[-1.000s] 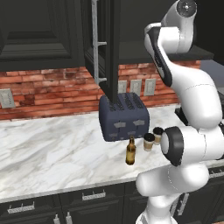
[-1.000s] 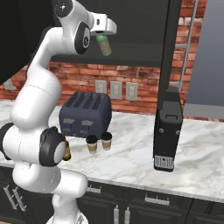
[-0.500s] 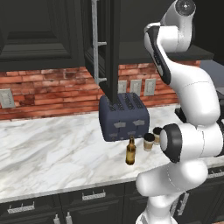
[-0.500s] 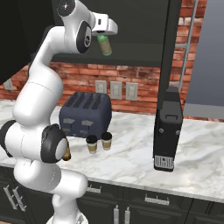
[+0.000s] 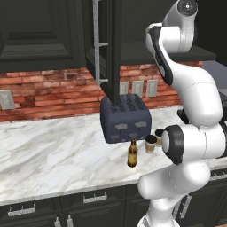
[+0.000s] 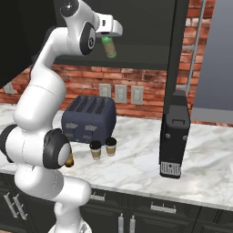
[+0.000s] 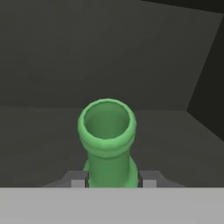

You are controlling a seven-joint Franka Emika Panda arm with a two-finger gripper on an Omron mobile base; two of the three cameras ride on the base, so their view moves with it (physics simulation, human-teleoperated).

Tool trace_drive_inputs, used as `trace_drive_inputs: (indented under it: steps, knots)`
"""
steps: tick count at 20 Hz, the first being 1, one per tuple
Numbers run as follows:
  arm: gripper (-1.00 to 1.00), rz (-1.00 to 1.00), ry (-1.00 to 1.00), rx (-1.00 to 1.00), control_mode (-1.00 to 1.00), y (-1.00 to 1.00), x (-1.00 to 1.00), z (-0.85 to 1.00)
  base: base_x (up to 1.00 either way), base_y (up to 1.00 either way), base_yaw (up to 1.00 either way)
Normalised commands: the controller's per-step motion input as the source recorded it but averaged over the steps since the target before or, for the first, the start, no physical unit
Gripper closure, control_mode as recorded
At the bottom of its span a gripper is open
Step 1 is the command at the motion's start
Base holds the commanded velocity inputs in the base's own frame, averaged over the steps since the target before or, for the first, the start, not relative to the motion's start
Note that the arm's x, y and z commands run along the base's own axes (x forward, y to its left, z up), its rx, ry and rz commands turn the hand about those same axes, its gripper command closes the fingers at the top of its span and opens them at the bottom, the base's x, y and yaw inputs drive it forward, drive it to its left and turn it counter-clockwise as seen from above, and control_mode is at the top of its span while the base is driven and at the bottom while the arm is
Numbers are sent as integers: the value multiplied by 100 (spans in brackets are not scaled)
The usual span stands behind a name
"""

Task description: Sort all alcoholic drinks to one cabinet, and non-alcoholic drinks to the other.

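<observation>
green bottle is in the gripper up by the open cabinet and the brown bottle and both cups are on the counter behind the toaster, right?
Not behind. The left base view shows the brown bottle and both cups in front of the toaster. The rest holds: the gripper holds the green bottle.

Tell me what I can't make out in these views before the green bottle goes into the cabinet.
- Green bottle, right base view: the gripper covers its mouth, so only the neck and body show.
- Same bottle, hand view: only mouth and neck show; whether it rests on the shelf can't be told.
- Brown bottle, right base view: mostly hidden behind the arm.
- Cups, left base view: the far one is half hidden by the arm.
- Bottle labels: too small to read.
</observation>
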Motion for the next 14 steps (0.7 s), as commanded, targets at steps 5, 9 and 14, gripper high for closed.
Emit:
trace_drive_inputs:
  steps: [5,9,14]
  knots:
    - [100,0,-3,0,-100,0,20,-33,0,0,0]
    - [-100,0,-3,0,-100,0,17,-26,0,0,0]
    - [-100,0,-1,0,-100,0,23,-21,0,0,0]
